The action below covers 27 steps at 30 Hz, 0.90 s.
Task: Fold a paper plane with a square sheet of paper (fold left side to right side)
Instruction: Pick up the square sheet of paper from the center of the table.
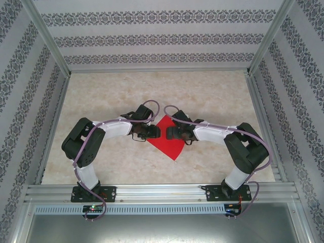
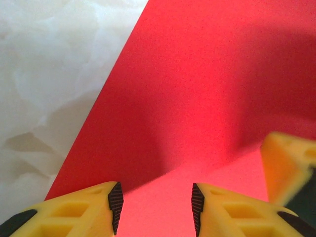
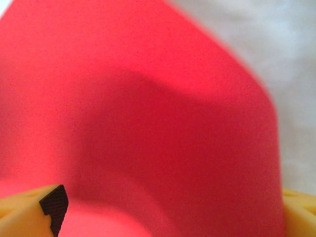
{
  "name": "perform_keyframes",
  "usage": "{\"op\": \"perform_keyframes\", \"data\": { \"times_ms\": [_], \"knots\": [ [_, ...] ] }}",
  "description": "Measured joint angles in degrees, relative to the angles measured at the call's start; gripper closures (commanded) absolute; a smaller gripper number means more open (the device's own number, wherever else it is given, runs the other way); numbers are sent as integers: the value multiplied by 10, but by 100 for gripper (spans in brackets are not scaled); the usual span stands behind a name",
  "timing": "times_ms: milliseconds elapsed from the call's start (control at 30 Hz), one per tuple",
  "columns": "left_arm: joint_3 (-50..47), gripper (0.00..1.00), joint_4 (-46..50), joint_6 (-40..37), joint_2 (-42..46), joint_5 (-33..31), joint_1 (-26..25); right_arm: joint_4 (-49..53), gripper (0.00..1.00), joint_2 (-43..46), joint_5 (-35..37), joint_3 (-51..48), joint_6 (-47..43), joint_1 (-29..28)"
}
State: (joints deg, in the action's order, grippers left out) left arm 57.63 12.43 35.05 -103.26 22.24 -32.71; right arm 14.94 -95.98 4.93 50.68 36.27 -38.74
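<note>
At the bottom of the left wrist frame the left gripper (image 2: 157, 203) has its jaws parted, and the square sheet of paper (image 2: 197, 98) lies beneath and beyond them. The right gripper (image 3: 173, 210) is spread wide, with red paper between its fingers. From above, both tips face each other over the sheet at mid-frame, with the table (image 1: 212, 96) stretching beyond.

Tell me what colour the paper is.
The paper is plain bright red, clearest in the left wrist view.
</note>
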Motion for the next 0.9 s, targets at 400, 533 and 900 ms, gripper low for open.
{"op": "perform_keyframes", "data": {
  "times_ms": [400,533,900],
  "knots": [
    [-20,53,-29,10,12,2,-3,2,50,0,-44,20,-5,-18],
    [-34,51,-29,13,30,2,-3,0,63,5,-52,20,-10,-10],
    [-136,20,-71,9,221,51,88,-62,73,131,-149,-38,-78,44]
  ]
}}
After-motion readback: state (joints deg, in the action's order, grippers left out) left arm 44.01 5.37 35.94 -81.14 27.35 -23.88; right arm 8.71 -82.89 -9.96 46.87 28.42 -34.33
